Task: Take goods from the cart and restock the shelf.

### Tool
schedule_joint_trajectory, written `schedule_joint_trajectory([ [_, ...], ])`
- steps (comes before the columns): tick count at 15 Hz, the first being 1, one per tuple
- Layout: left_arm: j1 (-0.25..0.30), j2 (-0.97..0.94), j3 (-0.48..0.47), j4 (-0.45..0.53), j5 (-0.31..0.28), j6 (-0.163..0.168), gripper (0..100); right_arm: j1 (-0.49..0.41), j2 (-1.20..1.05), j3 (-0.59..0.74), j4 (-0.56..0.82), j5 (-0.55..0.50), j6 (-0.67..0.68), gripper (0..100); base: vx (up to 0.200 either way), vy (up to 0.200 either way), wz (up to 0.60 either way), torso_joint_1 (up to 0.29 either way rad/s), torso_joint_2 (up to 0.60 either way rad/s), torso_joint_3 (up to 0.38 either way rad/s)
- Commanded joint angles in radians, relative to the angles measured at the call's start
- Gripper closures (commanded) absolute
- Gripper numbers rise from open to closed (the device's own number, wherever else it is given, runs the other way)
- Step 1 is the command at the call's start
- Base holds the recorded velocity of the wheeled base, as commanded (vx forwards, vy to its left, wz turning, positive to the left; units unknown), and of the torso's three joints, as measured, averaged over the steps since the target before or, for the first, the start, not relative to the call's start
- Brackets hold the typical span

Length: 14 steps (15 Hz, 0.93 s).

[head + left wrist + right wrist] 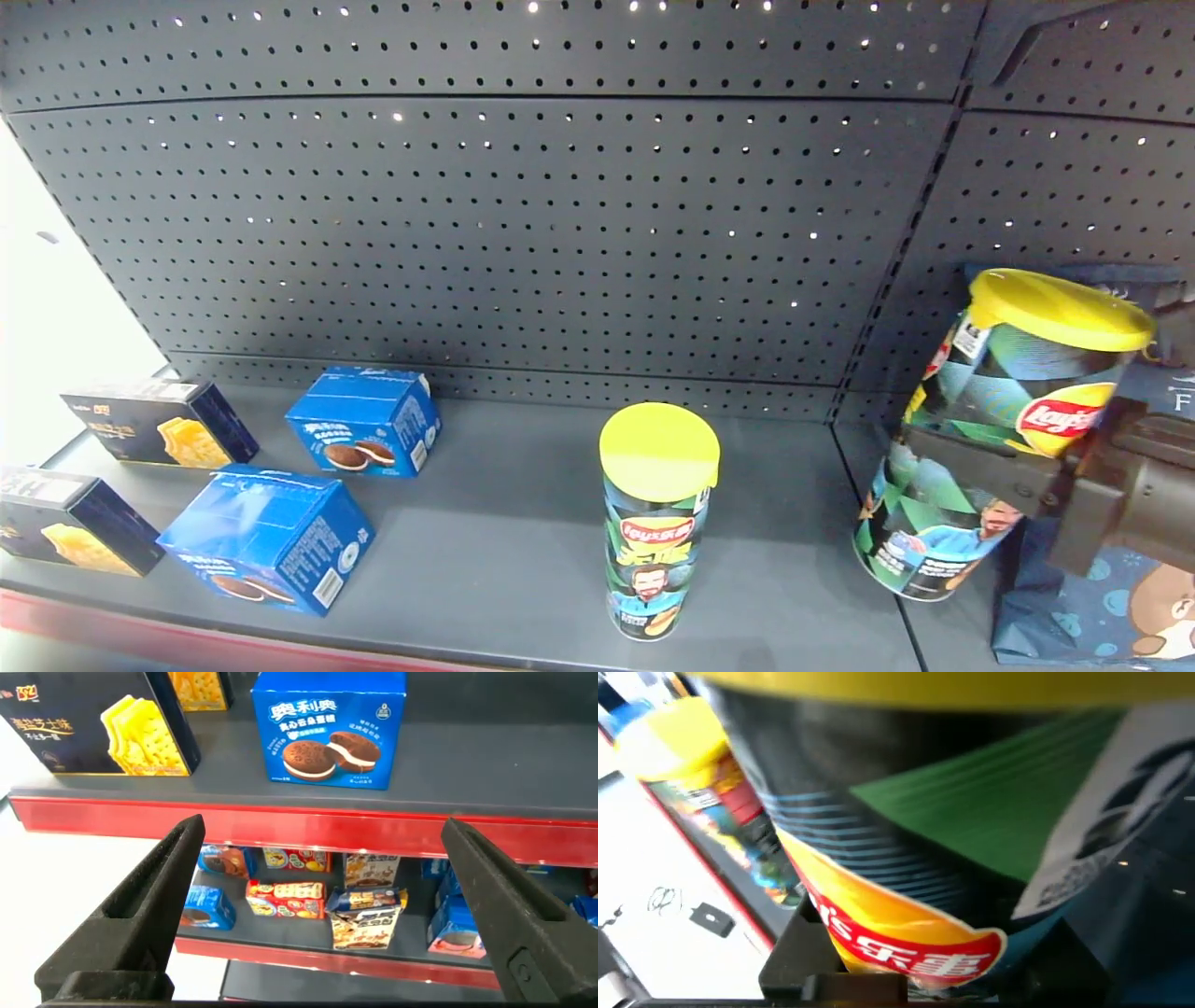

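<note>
A chips can [1004, 411] with a yellow lid leans tilted at the right end of the shelf [504, 551]. My right gripper [980, 459] is shut on its middle from the right. I cannot tell whether its base touches the shelf. In the right wrist view the same chips can [952, 849] is seen close up, with the right gripper [924, 980] clamped around it. A second chips can [656, 523] stands upright at mid-shelf. My left gripper [322, 915] is open and holds nothing, in front of the shelf's red front edge [299, 821], below a blue cookie box [329, 728].
Two blue cookie boxes [366, 434] [271, 539] and two dark cracker boxes [159, 422] [70, 521] occupy the shelf's left part. A blue bag [1102, 597] stands behind the held can. Pegboard [523, 243] backs the shelf. A lower shelf [327, 905] holds several snack packs.
</note>
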Motion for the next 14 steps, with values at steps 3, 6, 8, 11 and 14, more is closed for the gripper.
schedule_joint_trajectory([
  [3,0.0,0.002,0.0,0.0,0.0,0.0,0,0.081,0.256,-0.104,-0.074,-0.139,0.006,100,0.0,0.0,0.0,0.0,0.0,0.0],
  [6,0.0,0.002,0.0,0.0,0.0,0.0,0,0.115,0.372,-0.176,-0.137,-0.198,0.031,100,0.0,0.0,0.0,0.0,0.0,0.0],
  [8,0.0,0.002,0.0,0.0,0.0,0.0,0,0.136,0.461,-0.238,-0.186,-0.26,0.048,100,0.0,0.0,0.0,0.0,0.0,0.0],
  [11,0.0,0.002,0.0,0.0,0.0,0.0,0,0.156,0.579,-0.327,-0.252,-0.36,0.046,100,0.0,0.0,0.0,0.0,0.0,0.0],
  [14,0.0,0.002,0.0,0.0,0.0,0.0,0,0.181,0.674,-0.397,-0.307,-0.387,0.048,100,0.0,0.0,0.0,0.0,0.0,0.0],
])
